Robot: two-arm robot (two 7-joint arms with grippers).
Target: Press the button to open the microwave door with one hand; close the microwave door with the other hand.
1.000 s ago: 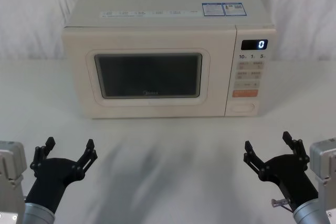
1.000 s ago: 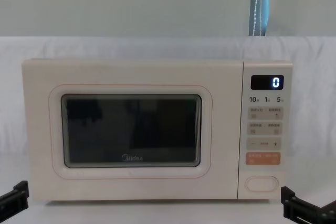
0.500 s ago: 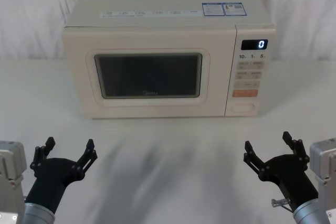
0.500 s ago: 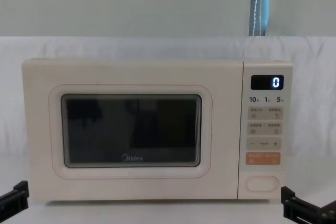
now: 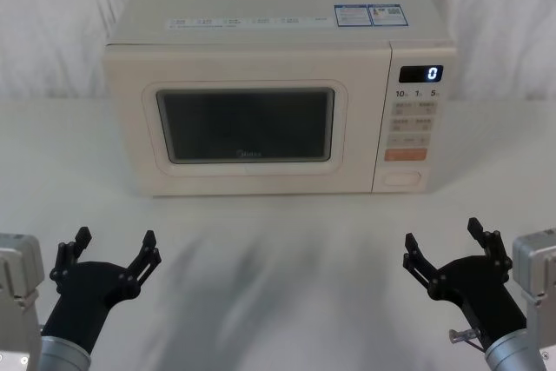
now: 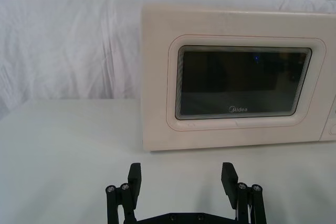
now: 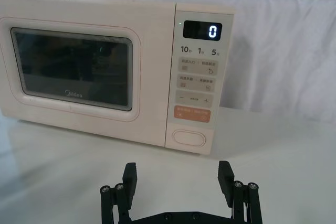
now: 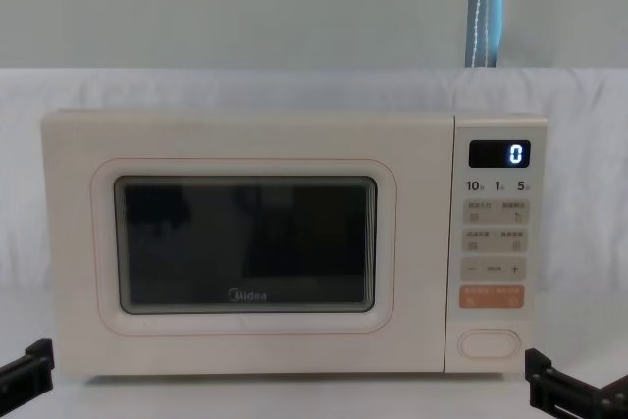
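The left gripper [image 5: 111, 249] hangs low over the white table [image 5: 278, 258] with its two black fingers spread wide and nothing between them. The right gripper [image 5: 447, 245] hangs the same way on the other side, fingers wide apart and holding nothing. Between the two grippers, and in front of them, the white cloth lies flat and bare all the way to the microwave [image 5: 278, 84]. The microwave is a cream box with smooth sides and rounded corners, standing well ahead of both grippers, with a white cloth wall close behind it. The microwave door [image 5: 248, 123] is shut flat against the box, straight ahead of the left gripper and a bit toward the middle. Its dark glass window [image 8: 245, 242] has round corners, and you cannot tell what is inside. The button [image 7: 189, 136] is a smooth cream pill shape at the bottom of the panel, straight ahead of the right gripper, just under the orange key [image 7: 191, 114]. The black display [image 7: 202, 30] shows a blue 0.
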